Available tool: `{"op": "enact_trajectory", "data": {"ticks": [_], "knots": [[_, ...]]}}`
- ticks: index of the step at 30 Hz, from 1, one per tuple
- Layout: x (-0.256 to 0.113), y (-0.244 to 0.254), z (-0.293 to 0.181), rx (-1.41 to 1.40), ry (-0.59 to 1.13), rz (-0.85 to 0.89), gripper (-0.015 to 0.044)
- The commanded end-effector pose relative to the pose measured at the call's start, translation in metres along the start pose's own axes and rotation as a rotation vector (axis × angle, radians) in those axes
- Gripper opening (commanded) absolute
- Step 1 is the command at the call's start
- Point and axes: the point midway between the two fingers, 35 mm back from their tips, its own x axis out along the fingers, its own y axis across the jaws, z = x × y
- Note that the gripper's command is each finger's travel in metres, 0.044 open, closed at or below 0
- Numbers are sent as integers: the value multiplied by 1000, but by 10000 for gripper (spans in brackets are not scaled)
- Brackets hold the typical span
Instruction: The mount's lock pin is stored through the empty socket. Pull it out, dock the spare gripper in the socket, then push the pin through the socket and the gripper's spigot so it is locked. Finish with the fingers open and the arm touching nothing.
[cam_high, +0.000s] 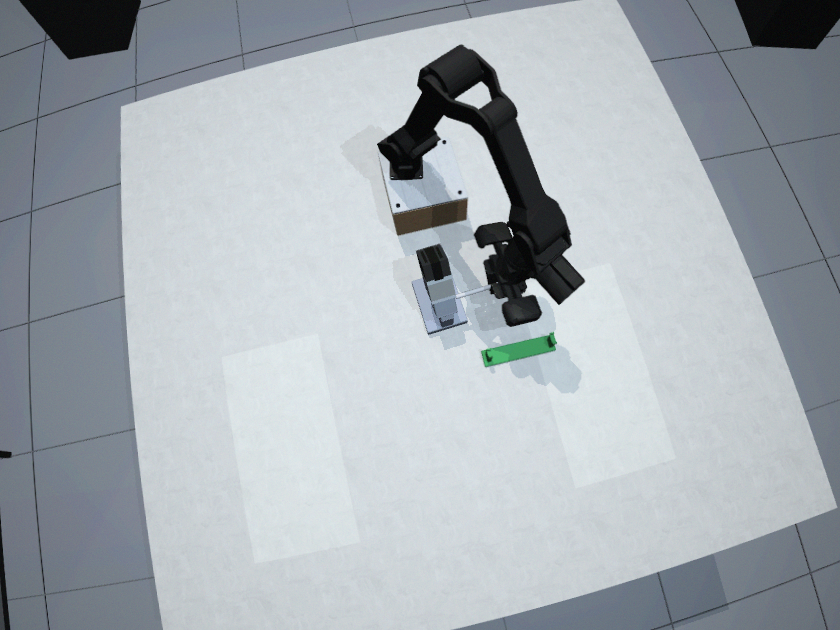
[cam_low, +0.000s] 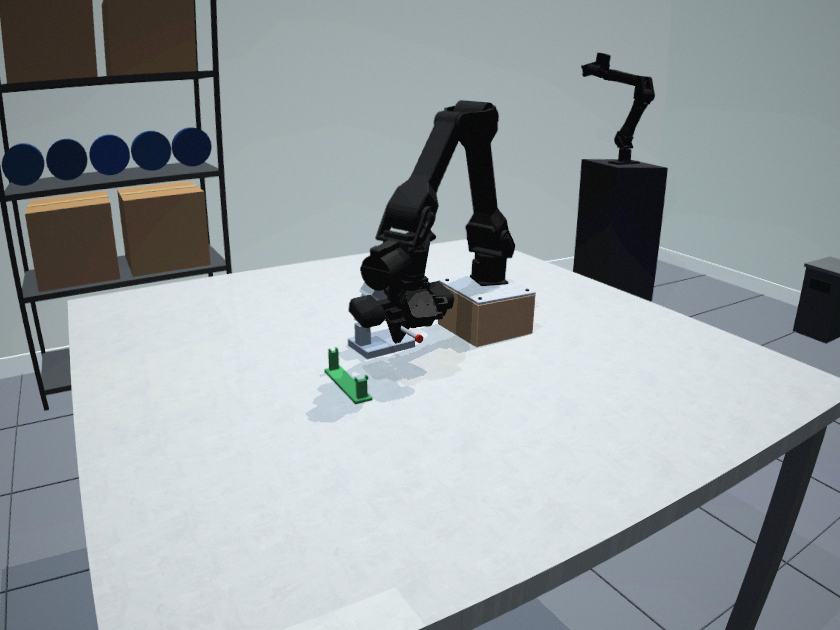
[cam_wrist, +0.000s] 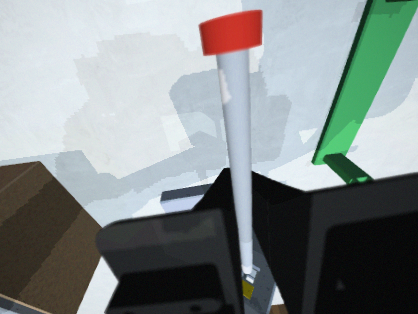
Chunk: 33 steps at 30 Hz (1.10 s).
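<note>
My gripper is shut on the lock pin, a grey rod with a red head. The pin is roughly level, its head on the near side in the exterior view and its other end towards the mount. The mount has a pale base plate and a tilted grey socket. The spare gripper, dark, sits at the socket's upper end. In the wrist view the pin's far end meets or overlaps the grey block beside a yellow patch; I cannot tell whether it is inside the hole.
A green holder with two upright posts, empty, stands close to my gripper and the mount. The arm's brown base box stands behind the mount. The arm hides most of the mount in the exterior view.
</note>
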Motion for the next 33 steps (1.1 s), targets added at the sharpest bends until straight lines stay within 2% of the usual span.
{"op": "enact_trajectory", "data": {"ticks": [1, 33], "knots": [[0, -1, -3, -3, -2, -1, 0], [6, -1, -24, -3, -3, -1, 0]]}}
